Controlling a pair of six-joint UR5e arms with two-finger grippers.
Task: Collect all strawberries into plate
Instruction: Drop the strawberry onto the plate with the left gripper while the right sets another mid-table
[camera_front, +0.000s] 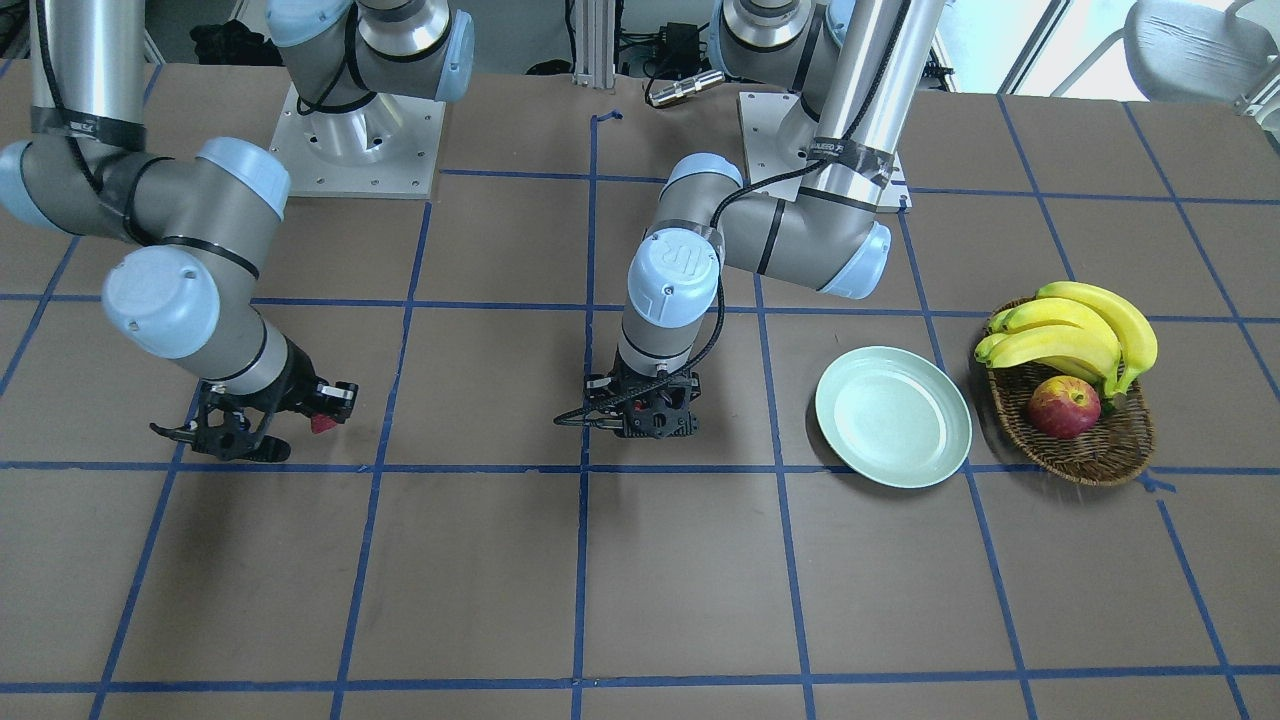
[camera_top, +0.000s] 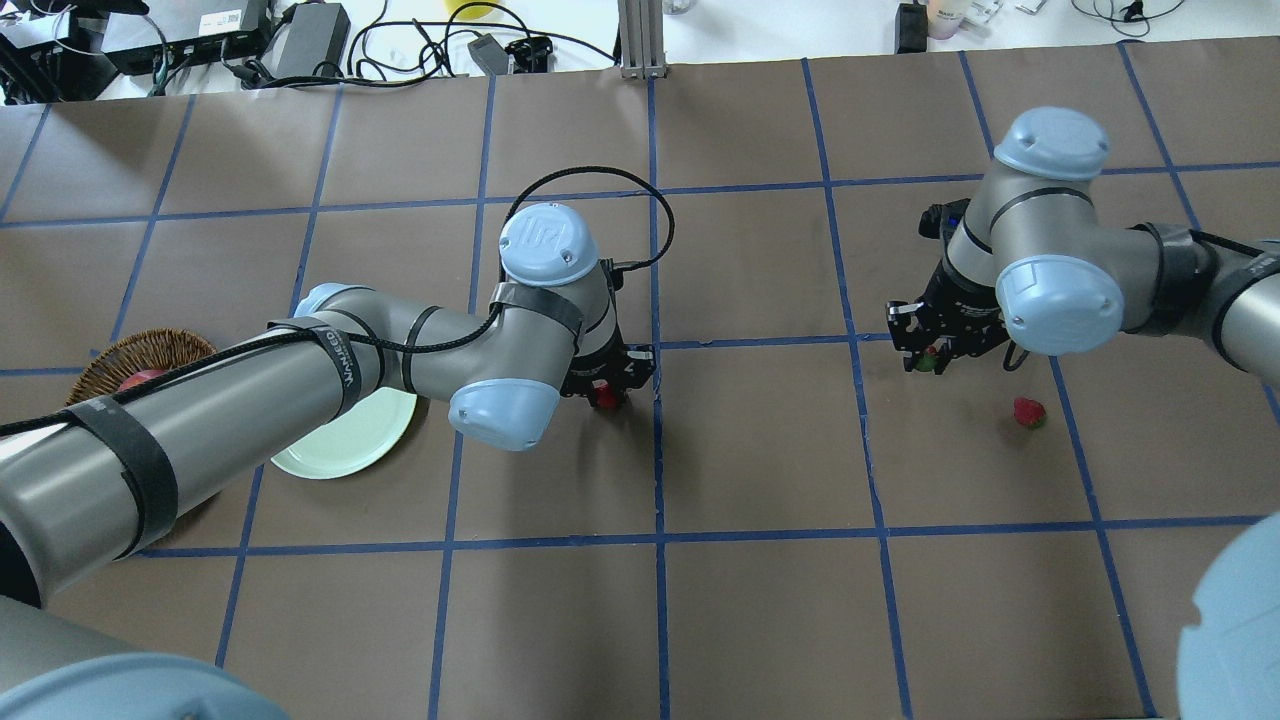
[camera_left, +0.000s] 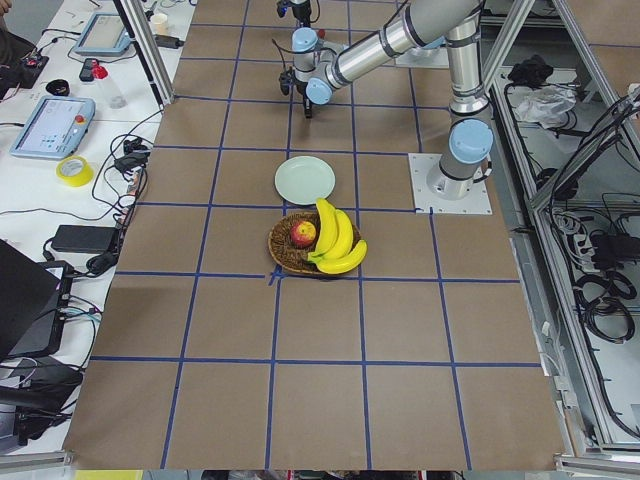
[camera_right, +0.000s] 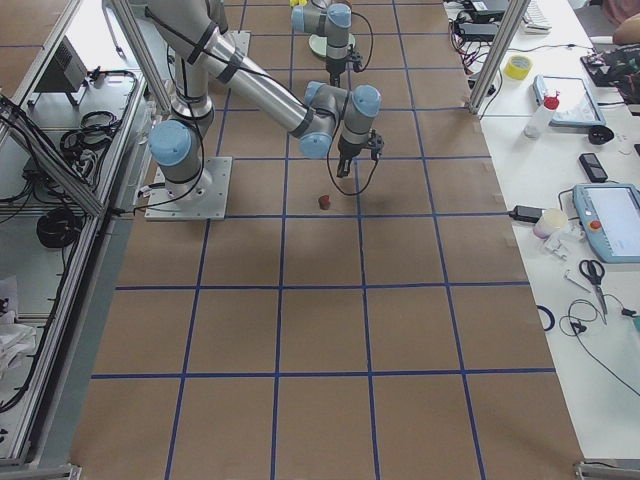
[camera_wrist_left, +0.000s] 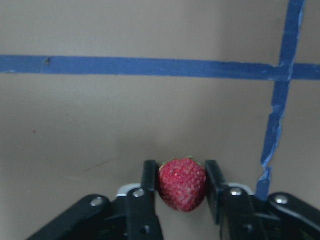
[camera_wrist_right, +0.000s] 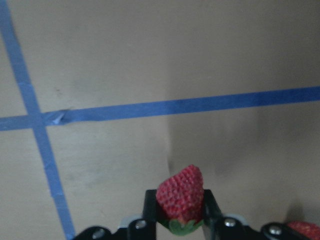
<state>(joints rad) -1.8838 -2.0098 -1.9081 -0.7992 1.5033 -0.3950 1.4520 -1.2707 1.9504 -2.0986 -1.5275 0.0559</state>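
Observation:
My left gripper (camera_wrist_left: 182, 187) is shut on a red strawberry (camera_wrist_left: 182, 184), low over the table near a tape crossing; it also shows in the overhead view (camera_top: 605, 392). My right gripper (camera_wrist_right: 181, 207) is shut on a second strawberry (camera_wrist_right: 181, 199), tip up, held above the table; that berry also shows in the front view (camera_front: 322, 423). A third strawberry (camera_top: 1028, 412) lies loose on the table just beside the right gripper (camera_top: 930, 355), on the robot's side. The mint-green plate (camera_front: 893, 417) lies empty, to the left arm's outer side.
A brown wicker basket (camera_front: 1075, 460) with bananas (camera_front: 1075, 330) and a red-yellow apple (camera_front: 1063, 407) stands right beside the plate. The left forearm (camera_top: 250, 400) hangs over part of the plate in the overhead view. Blue tape lines grid the brown table.

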